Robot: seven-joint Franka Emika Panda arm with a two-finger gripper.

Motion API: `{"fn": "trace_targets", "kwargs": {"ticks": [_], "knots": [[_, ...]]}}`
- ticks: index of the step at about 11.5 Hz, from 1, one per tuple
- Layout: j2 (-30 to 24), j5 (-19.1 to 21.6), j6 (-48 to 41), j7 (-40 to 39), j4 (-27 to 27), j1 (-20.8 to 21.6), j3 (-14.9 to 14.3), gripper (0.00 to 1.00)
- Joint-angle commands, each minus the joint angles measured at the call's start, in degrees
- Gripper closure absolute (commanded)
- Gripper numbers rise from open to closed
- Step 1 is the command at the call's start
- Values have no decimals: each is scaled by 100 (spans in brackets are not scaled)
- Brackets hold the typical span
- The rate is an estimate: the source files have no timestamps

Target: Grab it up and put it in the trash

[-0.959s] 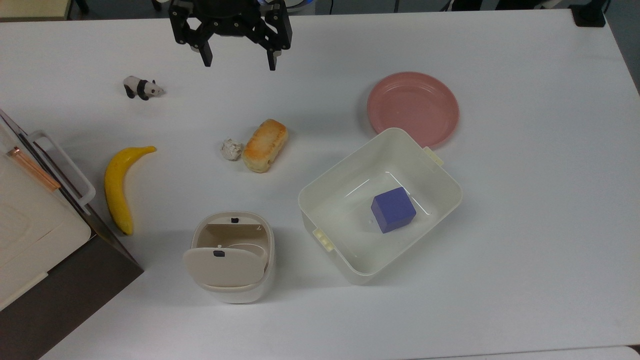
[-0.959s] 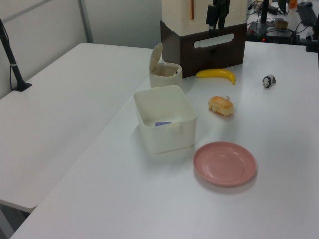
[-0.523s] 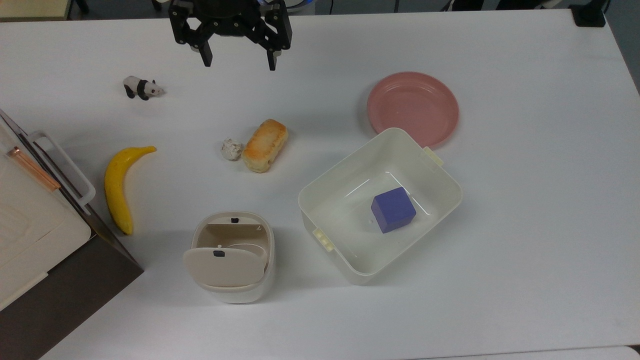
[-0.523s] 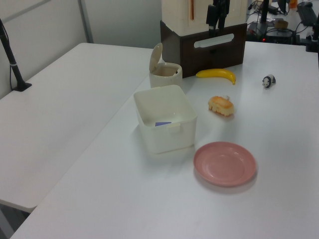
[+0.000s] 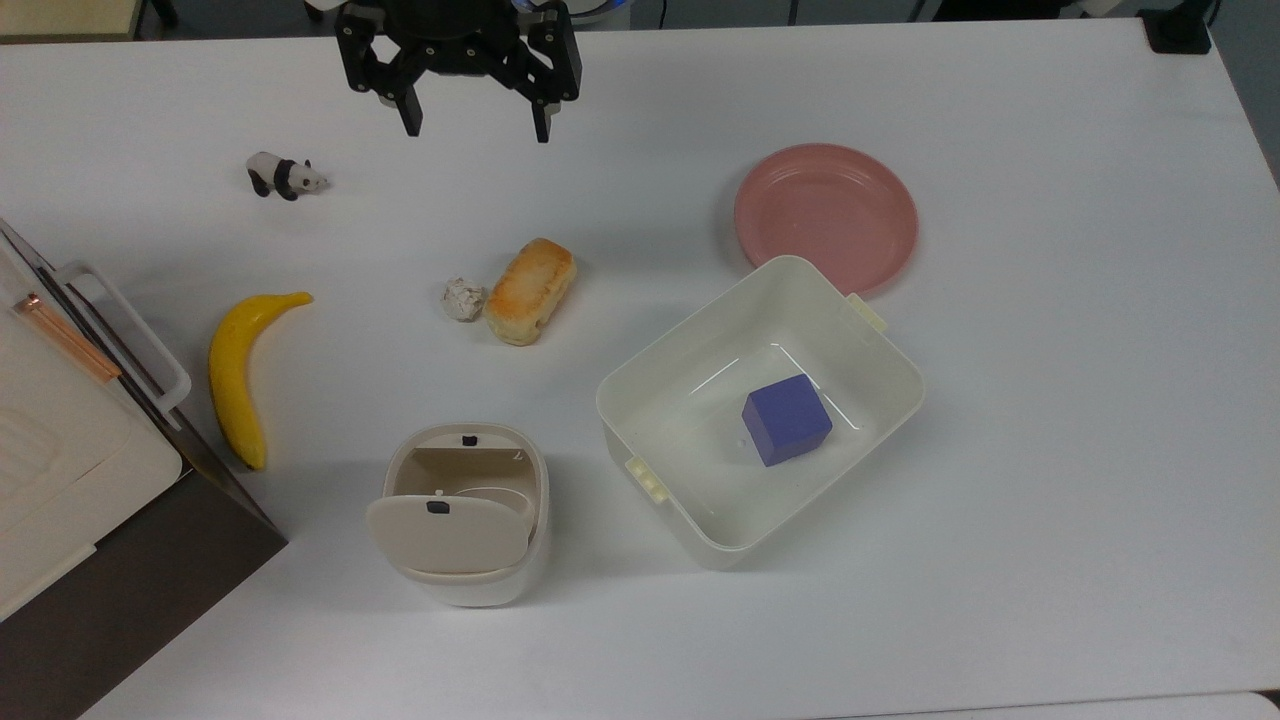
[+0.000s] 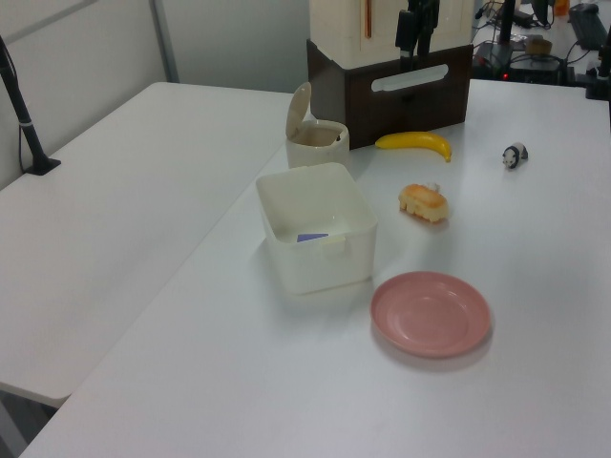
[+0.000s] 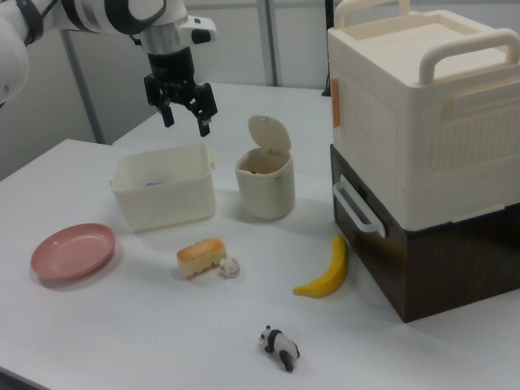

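Nothing is done yet: the gripper (image 5: 473,130) hangs at the top view's top, fingers wide open and empty, far from the paper (image 5: 462,298) and the bin (image 5: 462,510).

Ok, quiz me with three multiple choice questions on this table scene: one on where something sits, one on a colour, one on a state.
1. What lies right beside the paper ball?
A. the banana
B. the bread
C. the plate

2. What colour is the cube in the white tub?
A. red
B. green
C. purple-blue

3. How is the trash bin's flap lid?
A. swung open
B. shut flat
C. taken off and on the table

Answers:
1. B, the paper ball lies against the end of the bread on the top view's left, while the banana and the plate lie well apart.
2. C, the cube inside the white tub is purple-blue.
3. A, the trash bin has its flap lid tilted up, its inside showing.
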Motion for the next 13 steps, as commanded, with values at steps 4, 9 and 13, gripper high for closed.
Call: {"fn": "trace_targets", "kwargs": {"ticks": [4, 9, 13], "knots": [[-25, -238, 196, -218, -180, 62, -23, 0], [-60, -291, 196, -483, -312, 80, -23, 0], [-69, -300, 196, -483, -330, 71, -23, 0]]}}
